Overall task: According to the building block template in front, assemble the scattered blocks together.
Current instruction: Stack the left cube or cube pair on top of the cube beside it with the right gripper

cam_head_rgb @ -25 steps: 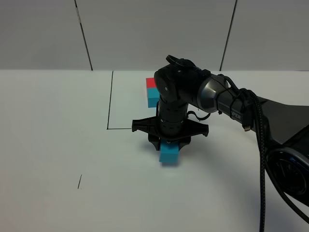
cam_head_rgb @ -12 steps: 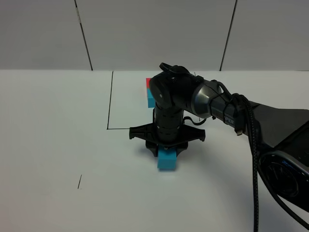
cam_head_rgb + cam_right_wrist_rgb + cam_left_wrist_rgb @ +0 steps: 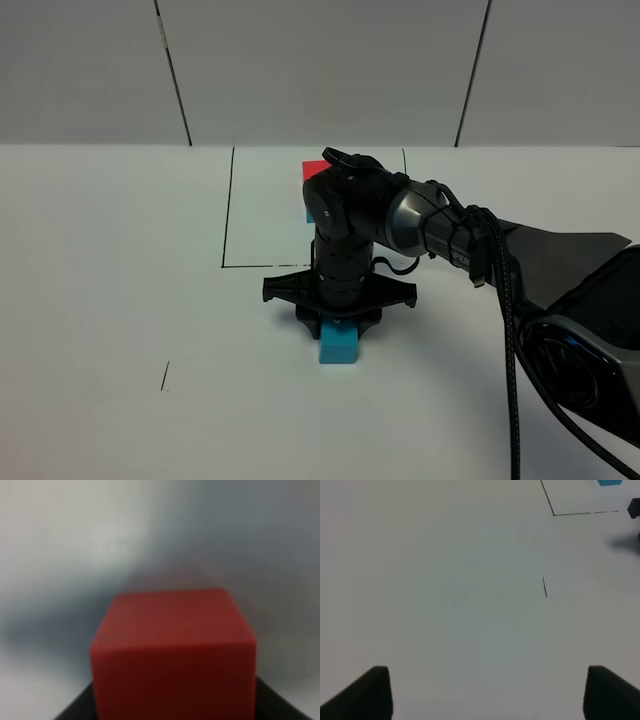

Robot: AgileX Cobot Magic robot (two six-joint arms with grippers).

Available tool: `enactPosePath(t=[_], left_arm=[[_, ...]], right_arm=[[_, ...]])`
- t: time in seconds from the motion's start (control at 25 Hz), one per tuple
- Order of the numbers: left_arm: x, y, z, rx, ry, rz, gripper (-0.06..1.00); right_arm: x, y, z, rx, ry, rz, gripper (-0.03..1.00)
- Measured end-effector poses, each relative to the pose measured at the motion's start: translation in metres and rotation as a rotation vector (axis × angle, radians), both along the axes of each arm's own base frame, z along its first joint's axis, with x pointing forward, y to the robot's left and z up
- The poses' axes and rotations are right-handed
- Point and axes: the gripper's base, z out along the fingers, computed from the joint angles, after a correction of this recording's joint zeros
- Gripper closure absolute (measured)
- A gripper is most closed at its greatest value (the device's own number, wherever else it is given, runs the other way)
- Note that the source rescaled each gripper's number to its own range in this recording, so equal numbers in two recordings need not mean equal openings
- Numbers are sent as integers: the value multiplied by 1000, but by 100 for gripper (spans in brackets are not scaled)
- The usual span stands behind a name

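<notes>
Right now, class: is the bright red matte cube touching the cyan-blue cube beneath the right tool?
Cannot tell. In the exterior high view the right tool hides the seam above the cyan-blue cube; the right wrist view shows only the red cube.

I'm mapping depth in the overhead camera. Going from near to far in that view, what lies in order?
Short black tick mark → cyan cube under the right gripper → near edge line of the drawn square → red-and-cyan template → back wall.
</notes>
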Motion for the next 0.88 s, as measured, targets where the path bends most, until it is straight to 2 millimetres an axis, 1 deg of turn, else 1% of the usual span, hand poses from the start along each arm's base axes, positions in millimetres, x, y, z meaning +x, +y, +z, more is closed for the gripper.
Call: enactPosePath(t=[0.36,0.88], left_arm=[[0,0,0,1,0,0,32],[0,0,0,1,0,0,32]], right_arm=[[1,-1,0,-16,-17,54,96],[1,-1,0,-12,-12,62,96]])
